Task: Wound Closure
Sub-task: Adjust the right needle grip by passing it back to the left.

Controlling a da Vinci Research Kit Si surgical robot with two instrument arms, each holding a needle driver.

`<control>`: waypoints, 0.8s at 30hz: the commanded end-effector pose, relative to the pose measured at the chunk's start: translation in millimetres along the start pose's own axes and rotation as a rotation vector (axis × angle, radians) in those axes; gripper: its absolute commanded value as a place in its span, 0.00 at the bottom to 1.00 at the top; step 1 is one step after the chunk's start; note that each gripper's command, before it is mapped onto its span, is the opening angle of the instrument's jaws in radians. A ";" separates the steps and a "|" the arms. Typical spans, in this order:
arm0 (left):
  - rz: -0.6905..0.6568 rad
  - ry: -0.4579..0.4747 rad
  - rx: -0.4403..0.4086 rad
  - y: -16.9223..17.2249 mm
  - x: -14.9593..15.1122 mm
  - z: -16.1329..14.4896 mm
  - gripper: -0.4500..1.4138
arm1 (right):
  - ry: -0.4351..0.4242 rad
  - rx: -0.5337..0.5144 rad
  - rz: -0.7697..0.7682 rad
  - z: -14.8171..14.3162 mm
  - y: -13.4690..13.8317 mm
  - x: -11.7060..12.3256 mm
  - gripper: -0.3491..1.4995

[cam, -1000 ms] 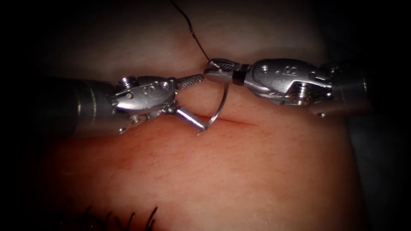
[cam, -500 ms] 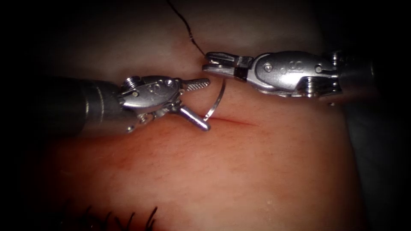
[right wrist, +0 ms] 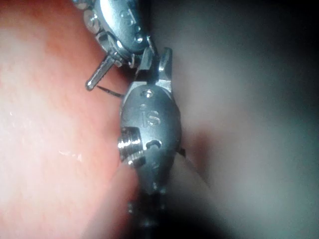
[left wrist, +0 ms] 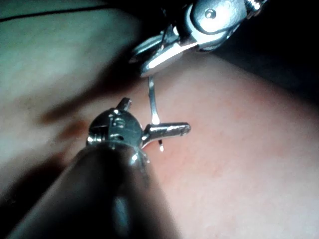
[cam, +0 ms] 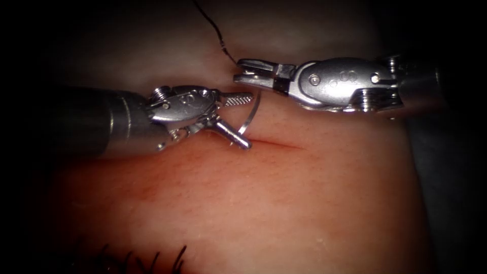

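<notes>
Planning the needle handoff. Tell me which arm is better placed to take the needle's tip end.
Left, probably. Its tool has open fingers straddling the curved steel needle near the tip, just above the pink tissue at the cut's left end. The right tool already grips the needle's thread end.

Both tools are bright polished metal: the left tool (cam: pixel 238 119) has fine ridges along one jaw, and the right tool (cam: pixel 251 72) gleams smooth. The needle (cam: pixel 249 117) is thin shiny steel. The thread (cam: pixel 219 38) looks dark and matt. The tissue (cam: pixel 284 203) is moist, softly glossy, faintly grained.
</notes>
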 end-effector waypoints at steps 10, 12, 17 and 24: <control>0.026 0.011 -0.079 -0.3 -0.3 0.6 0.03 | 0.008 0.007 0.000 0.8 -0.5 -0.2 0.00; 0.031 0.010 -0.095 -0.4 -0.2 0.6 0.00 | 0.009 0.009 0.000 0.8 -0.5 -0.3 0.00; 0.033 0.043 -0.113 -0.8 0.0 0.3 0.00 | 0.017 0.017 -0.006 0.8 -0.6 -0.3 0.00; 0.036 0.083 -0.043 -1.0 -0.1 0.2 0.00 | -0.022 -0.026 0.044 0.9 -0.3 -0.2 0.57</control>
